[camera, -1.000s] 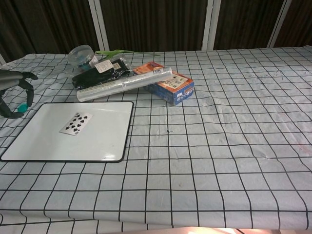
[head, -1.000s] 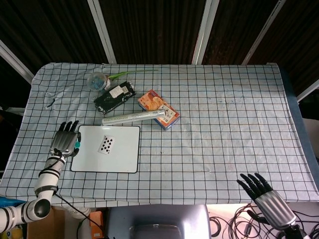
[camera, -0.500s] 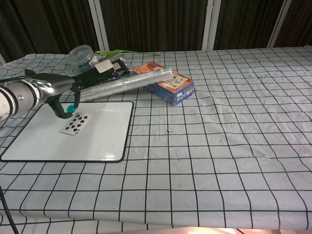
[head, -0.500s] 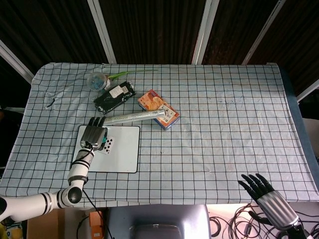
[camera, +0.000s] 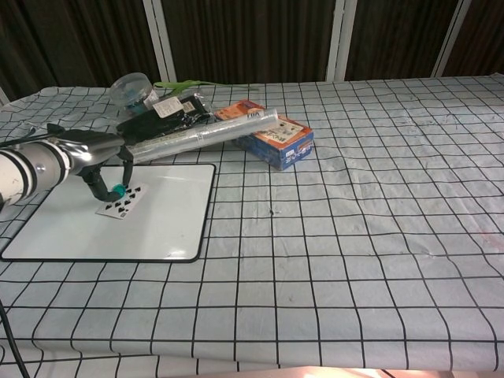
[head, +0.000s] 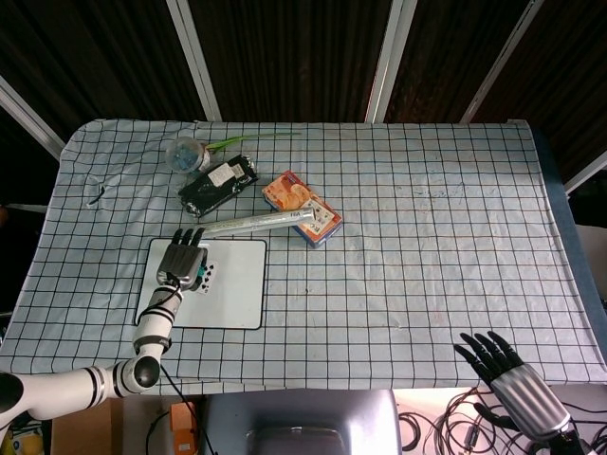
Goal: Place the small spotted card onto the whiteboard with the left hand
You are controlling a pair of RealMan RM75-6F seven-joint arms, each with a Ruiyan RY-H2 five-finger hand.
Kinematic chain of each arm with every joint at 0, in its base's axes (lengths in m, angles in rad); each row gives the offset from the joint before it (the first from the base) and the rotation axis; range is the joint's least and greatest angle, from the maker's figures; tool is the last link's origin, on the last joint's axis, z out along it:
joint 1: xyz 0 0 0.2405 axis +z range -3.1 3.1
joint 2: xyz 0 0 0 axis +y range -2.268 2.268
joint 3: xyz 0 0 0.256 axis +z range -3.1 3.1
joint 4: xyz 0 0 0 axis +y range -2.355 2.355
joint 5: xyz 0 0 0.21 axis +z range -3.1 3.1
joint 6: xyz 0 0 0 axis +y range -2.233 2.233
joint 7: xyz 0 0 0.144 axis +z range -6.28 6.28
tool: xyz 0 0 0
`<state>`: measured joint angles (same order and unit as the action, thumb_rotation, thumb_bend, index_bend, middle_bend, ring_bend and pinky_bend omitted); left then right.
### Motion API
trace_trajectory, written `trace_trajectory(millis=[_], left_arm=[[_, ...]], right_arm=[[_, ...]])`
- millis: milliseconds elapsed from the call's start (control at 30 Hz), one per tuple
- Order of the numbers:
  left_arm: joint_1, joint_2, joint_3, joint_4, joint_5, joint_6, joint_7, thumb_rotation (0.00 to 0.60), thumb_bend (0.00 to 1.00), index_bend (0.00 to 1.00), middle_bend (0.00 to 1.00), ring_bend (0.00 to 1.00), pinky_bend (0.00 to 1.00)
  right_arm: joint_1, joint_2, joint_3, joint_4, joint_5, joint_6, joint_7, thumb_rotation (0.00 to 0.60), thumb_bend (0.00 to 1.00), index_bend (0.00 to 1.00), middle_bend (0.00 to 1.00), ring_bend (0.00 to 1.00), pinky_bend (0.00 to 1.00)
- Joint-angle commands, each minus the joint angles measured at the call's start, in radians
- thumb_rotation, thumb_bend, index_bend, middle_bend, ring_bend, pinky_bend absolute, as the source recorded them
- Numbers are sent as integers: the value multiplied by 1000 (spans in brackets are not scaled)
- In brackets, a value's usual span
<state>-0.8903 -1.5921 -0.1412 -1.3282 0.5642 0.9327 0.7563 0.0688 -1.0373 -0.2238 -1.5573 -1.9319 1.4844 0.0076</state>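
Small white spotted playing card (camera: 120, 202) lying flat on white rectangular whiteboard (camera: 169, 228), left hand (head: 182, 261) palm-down over it, holding small round teal magnet against card, right hand (head: 507, 373) open, empty, at near table edge.

Two cameras, one table
Head view looked steeply down from high; chest view faced low across, nearer. Both shared the whiteboard (head: 228, 294) (camera: 157, 228).

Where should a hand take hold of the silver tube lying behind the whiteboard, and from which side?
Probably the silver tube's low left half, from above: it's long, and its right end rests on the snack box, with the whiteboard just in front.
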Motion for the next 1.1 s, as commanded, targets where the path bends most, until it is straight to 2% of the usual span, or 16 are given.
trace_trajectory(millis=[33,233,367,500,667,800,900,1000,1100], left_arm=[[-5,-3,3,-1,-17,-3,11,600,333,469,14,0,29],[-6,-2,5,-11,-9,-3,1,600,333,416,14,0,28],[1,15,8,-48,29,10,-20,600,332,283,9,0,29],[34,78,31,-162,125,62,-54,600,332,174,6,0,33],[134,216,113,-347,291,177,-107,600,330,22,6,0,31],[273,327,214,-427,498,307,-248,600,330,0,1,0,27],[387,369,287,-394,641,416,-379,600,331,0,0,0,18],[489,370,335,-315,741,515,-496,600,332,0,0,0,6],[550,352,352,-242,809,564,-603,600,331,0,0,0,0]], right_arm=[[1,0,0,1,1,-1,1,600,171,0,0,0,0],[-1,0,0,2,1,2,2,600,170,0,0,0,0],[-2,-2,1,2,1,1,-3,600,170,0,0,0,0],[-3,-3,3,1,6,0,-9,600,170,0,0,0,0],[-11,-4,7,4,17,11,-8,600,170,0,0,0,0],[-18,-7,14,2,33,15,-14,600,171,0,0,0,0],[-20,-15,20,-2,46,7,-30,600,170,0,0,0,0],[-18,-24,26,-11,58,-12,-53,600,170,0,0,0,0],[-13,-36,33,-23,76,-40,-86,600,170,0,0,0,0]])
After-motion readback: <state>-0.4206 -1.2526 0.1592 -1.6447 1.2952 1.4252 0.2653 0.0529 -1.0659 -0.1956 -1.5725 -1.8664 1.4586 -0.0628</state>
